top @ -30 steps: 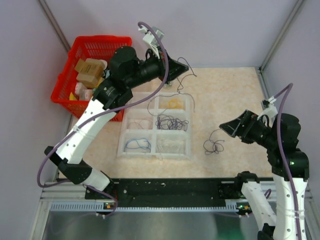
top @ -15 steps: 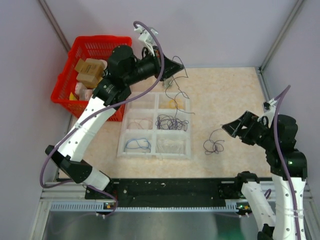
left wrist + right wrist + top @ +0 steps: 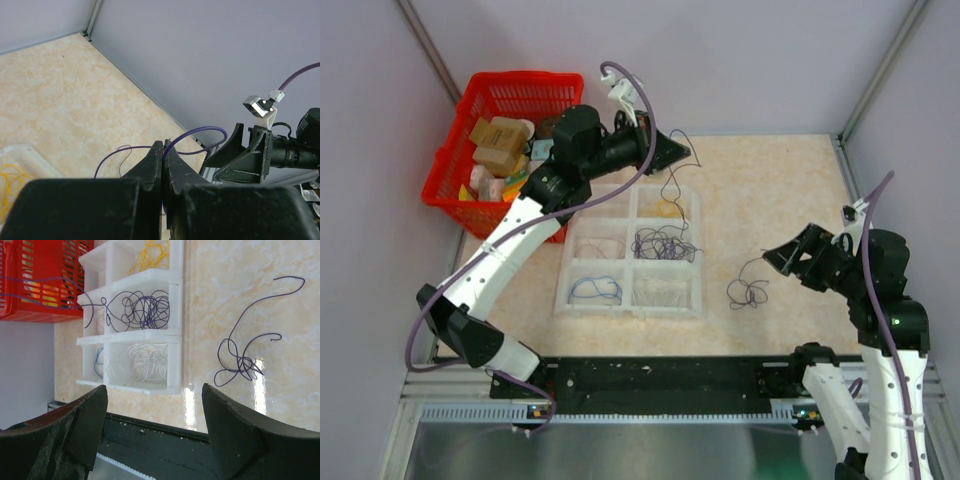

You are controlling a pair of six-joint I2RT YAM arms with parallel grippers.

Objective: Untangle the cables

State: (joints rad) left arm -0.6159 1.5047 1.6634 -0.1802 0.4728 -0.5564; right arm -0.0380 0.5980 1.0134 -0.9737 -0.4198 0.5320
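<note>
Left gripper (image 3: 686, 155), pinched shut on a purple cable strand (image 3: 202, 129), hangs beyond the divided tray's (image 3: 699, 270) far edge. The strand trails nearward into the purple cable bunch (image 3: 663, 243) in the middle right compartment. Right gripper (image 3: 775, 256), wide open, hovers well right.

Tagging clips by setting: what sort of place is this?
Likely a robot lab test cell: plain grey walls enclose a table with a white compartment tray and a red basket.

Tabletop (image 3: 230, 290) looks like glossy beige marble-pattern stuff, with light glaring off it. Tray (image 3: 175, 305) is smooth white plastic, basket (image 3: 510, 88) is red plastic lattice. Wires (image 3: 243, 362) look thin, smooth-coated purple. Right gripper (image 3: 154, 405) is matt black, slightly grainy.
</note>
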